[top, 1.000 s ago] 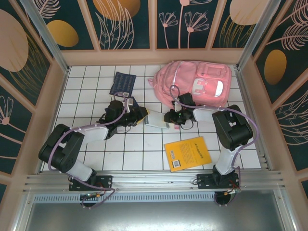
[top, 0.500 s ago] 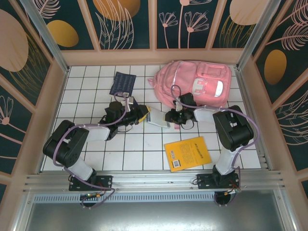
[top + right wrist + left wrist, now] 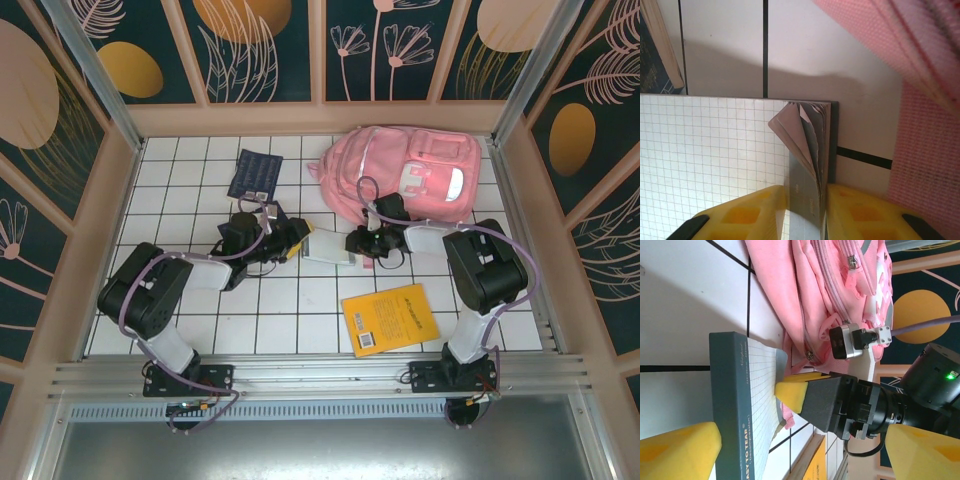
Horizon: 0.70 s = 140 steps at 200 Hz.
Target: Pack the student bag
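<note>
The big pink student bag (image 3: 400, 175) lies flat on the white tile table (image 3: 180, 300). Just in front of the bag, on its left side, is a pad of squared paper (image 3: 325, 247) with a dark edge. I cannot tell if the pad touches the bag.

The right gripper (image 3: 805, 200) pinches the end of the pad nearest the bag. Its yellow fingers (image 3: 750, 210) squeeze the pages, and some pages fan out. The left gripper (image 3: 295, 240) is at the end of the pad away from the bag. Its yellow fingers (image 3: 680, 450) are spread wide, one by the pad's dark edge, and they squeeze nothing.

A yellow book (image 3: 390, 318) lies well in front of the bag. A dark blue notebook (image 3: 252, 174) lies to the left of the bag.
</note>
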Each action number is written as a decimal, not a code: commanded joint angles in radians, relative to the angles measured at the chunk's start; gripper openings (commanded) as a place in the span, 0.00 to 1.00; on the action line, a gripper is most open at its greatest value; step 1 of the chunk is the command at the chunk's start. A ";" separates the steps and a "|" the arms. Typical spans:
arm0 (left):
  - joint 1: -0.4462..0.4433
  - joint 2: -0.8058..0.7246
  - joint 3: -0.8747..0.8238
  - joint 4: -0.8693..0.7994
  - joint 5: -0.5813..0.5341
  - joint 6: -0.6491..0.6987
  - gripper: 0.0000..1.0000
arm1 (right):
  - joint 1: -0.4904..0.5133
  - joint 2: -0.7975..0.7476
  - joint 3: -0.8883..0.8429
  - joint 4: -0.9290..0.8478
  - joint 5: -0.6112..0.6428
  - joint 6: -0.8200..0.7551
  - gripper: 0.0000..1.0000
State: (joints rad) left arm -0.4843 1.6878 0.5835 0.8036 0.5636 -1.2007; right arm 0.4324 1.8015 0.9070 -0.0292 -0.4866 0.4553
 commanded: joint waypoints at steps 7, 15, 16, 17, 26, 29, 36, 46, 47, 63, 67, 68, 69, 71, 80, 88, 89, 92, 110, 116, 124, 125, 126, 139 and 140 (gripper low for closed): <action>-0.083 0.054 0.027 0.101 0.145 -0.068 0.85 | 0.051 0.023 -0.035 0.018 -0.095 0.011 0.28; -0.085 0.060 0.026 0.123 0.150 -0.081 0.85 | 0.052 0.025 -0.036 0.022 -0.096 0.014 0.28; -0.085 0.060 0.026 0.126 0.151 -0.081 0.84 | 0.052 0.025 -0.036 0.022 -0.096 0.014 0.28; -0.085 0.061 0.026 0.130 0.152 -0.085 0.84 | 0.052 0.025 -0.036 0.023 -0.096 0.015 0.28; -0.088 0.073 0.024 0.165 0.157 -0.106 0.84 | 0.055 0.030 -0.034 0.025 -0.098 0.017 0.28; -0.088 0.078 0.024 0.176 0.160 -0.114 0.84 | 0.057 0.030 -0.034 0.026 -0.098 0.017 0.28; -0.089 0.086 0.022 0.204 0.164 -0.132 0.83 | 0.058 0.033 -0.033 0.027 -0.098 0.018 0.28; -0.091 0.097 0.018 0.234 0.167 -0.154 0.82 | 0.062 0.037 -0.031 0.027 -0.098 0.019 0.28; -0.091 0.099 0.017 0.237 0.168 -0.155 0.82 | 0.062 0.037 -0.031 0.028 -0.098 0.019 0.28; -0.091 0.110 0.009 0.274 0.172 -0.178 0.80 | 0.063 0.040 -0.031 0.029 -0.098 0.019 0.28; -0.092 0.113 0.008 0.278 0.174 -0.182 0.79 | 0.063 0.041 -0.031 0.028 -0.098 0.019 0.28; -0.092 0.113 0.008 0.279 0.173 -0.182 0.79 | 0.064 0.041 -0.032 0.029 -0.098 0.019 0.28; -0.092 0.113 0.008 0.279 0.173 -0.182 0.79 | 0.064 0.041 -0.031 0.029 -0.098 0.019 0.28; -0.092 0.114 0.007 0.280 0.173 -0.182 0.78 | 0.064 0.040 -0.032 0.029 -0.098 0.019 0.28; -0.092 0.116 0.007 0.285 0.174 -0.183 0.77 | 0.063 0.040 -0.033 0.028 -0.097 0.019 0.28; -0.092 0.121 0.005 0.288 0.176 -0.184 0.77 | 0.064 0.040 -0.033 0.026 -0.097 0.019 0.28; -0.092 0.122 0.005 0.288 0.176 -0.184 0.76 | 0.063 0.039 -0.034 0.027 -0.097 0.019 0.28; -0.092 0.122 0.005 0.293 0.178 -0.185 0.76 | 0.064 0.040 -0.033 0.026 -0.097 0.019 0.28; -0.094 0.142 0.002 0.322 0.185 -0.203 0.74 | 0.064 0.041 -0.031 0.024 -0.095 0.019 0.28; -0.094 0.149 -0.001 0.340 0.188 -0.214 0.73 | 0.063 0.042 -0.031 0.024 -0.095 0.019 0.28; -0.094 0.159 -0.005 0.365 0.190 -0.230 0.72 | 0.063 0.042 -0.030 0.023 -0.095 0.019 0.28; -0.095 0.160 -0.006 0.367 0.190 -0.232 0.72 | 0.063 0.042 -0.030 0.023 -0.095 0.019 0.28; -0.094 0.162 -0.006 0.371 0.190 -0.234 0.72 | 0.063 0.042 -0.029 0.022 -0.095 0.019 0.28; -0.096 0.181 -0.013 0.411 0.192 -0.260 0.70 | 0.063 0.041 -0.028 0.020 -0.096 0.019 0.28; -0.095 0.182 -0.012 0.412 0.192 -0.261 0.70 | 0.063 0.041 -0.028 0.020 -0.096 0.020 0.28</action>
State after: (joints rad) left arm -0.4850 1.8095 0.5804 1.1297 0.5793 -1.3758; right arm 0.4313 1.7935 0.9047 -0.0250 -0.4492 0.4747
